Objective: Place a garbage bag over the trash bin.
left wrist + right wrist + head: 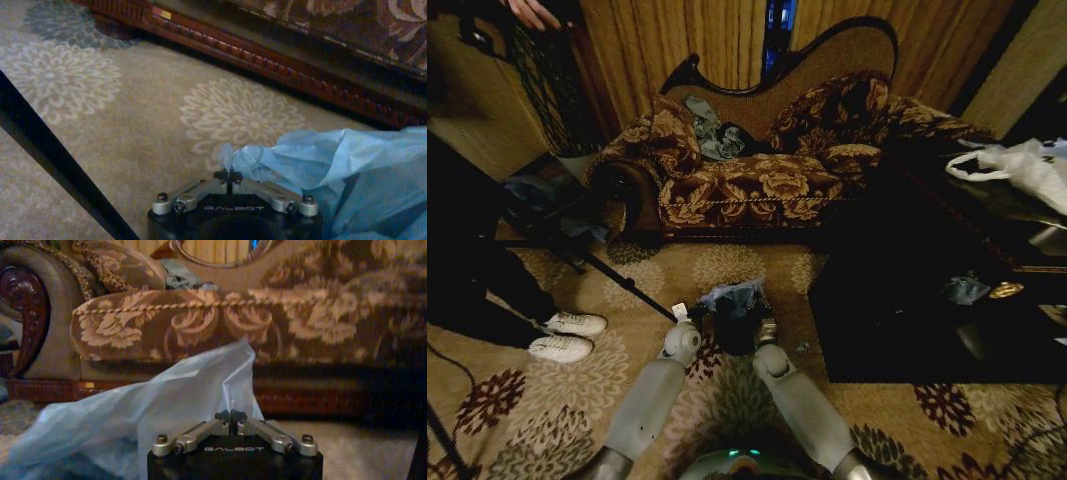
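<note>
On the flowered carpet just ahead of me stands the black trash bin (735, 332). The light blue, wrinkled garbage bag (732, 295) is bunched over its top. My left gripper (693, 316) sits at the bin's left side and my right gripper (766, 324) at its right side. In the left wrist view the left gripper (229, 176) is shut, pinching an edge of the garbage bag (347, 170). In the right wrist view the right gripper (231, 415) is shut on the film of the garbage bag (153, 405), which rises in a peak in front of it.
A patterned sofa (757, 185) stands close behind the bin. A dark low table (927, 300) is at the right, with a white plastic bag (1027, 165) on top of it. A black tripod leg (622, 285) slants in from the left, near a person's white sneakers (567, 335).
</note>
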